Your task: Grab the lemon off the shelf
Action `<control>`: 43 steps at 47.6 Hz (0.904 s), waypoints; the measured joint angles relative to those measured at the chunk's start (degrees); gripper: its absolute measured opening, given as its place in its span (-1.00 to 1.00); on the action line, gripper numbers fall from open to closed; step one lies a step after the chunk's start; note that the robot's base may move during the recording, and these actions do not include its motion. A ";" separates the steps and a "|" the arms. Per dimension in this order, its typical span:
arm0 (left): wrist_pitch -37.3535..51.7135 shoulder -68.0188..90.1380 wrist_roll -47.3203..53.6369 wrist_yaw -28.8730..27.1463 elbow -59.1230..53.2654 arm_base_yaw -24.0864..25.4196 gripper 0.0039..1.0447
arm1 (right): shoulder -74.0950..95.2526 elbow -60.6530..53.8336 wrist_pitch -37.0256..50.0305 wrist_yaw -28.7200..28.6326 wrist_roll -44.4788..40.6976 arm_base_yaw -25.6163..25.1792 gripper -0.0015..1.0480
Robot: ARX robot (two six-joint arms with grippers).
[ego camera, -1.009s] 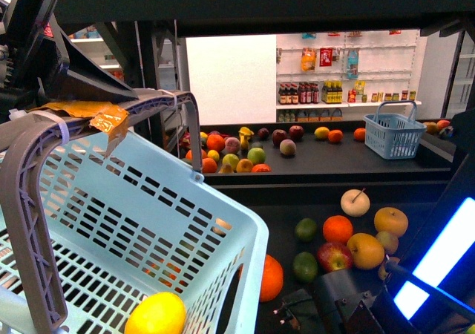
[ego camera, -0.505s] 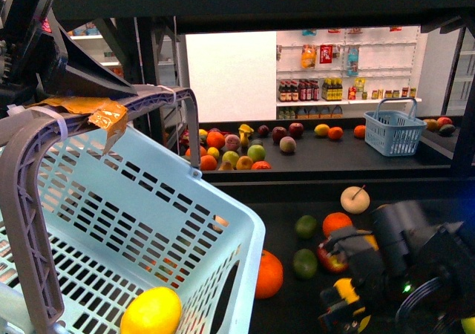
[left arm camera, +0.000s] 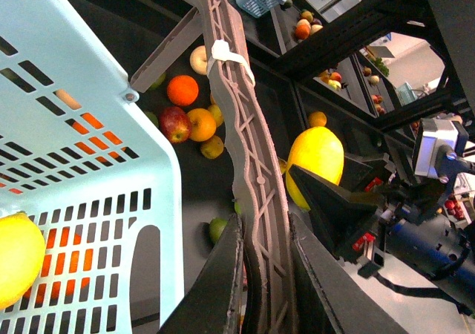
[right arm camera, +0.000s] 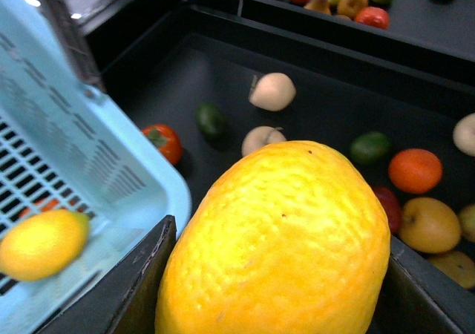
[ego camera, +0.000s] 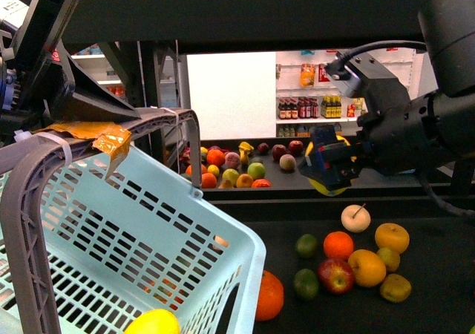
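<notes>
Nothing legible showing: sticker [ego camera: 12, 7] at the top-left and far wall packages [ego camera: 326, 56] are reading as blur.

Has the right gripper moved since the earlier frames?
Yes. The right gripper, shut on the lemon, has risen from below the pale round fruit on the lower deck to above it.
</notes>
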 joint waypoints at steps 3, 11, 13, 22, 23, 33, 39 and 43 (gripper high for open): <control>0.00 0.00 0.00 0.00 0.00 0.00 -0.77 | -0.31 0.00 -0.52 -0.37 1.01 1.57 0.24; 0.00 0.00 -0.02 0.00 0.00 0.00 -0.77 | -0.39 0.02 -1.01 -1.03 3.52 6.47 0.22; 0.00 0.00 -0.04 0.02 0.00 0.00 -0.77 | -0.39 0.11 -1.09 -1.25 4.13 7.67 0.22; 0.00 0.00 -0.02 0.02 0.00 0.00 -0.77 | -0.20 0.33 -1.11 -1.90 5.31 11.78 0.22; 0.00 0.00 -0.04 0.00 0.00 0.00 -0.77 | -0.13 0.35 -1.14 -1.88 5.38 11.98 0.22; 0.00 0.00 0.00 0.00 0.00 0.00 -0.77 | 1.88 1.09 -1.07 -1.64 6.16 14.53 0.22; 0.00 0.00 -0.02 0.00 0.00 0.00 -0.77 | 2.91 1.16 -0.70 -1.66 6.58 15.39 0.22; 0.00 0.00 -0.02 0.02 0.00 0.00 -0.77 | 3.34 1.16 -0.22 -1.57 6.62 15.96 0.22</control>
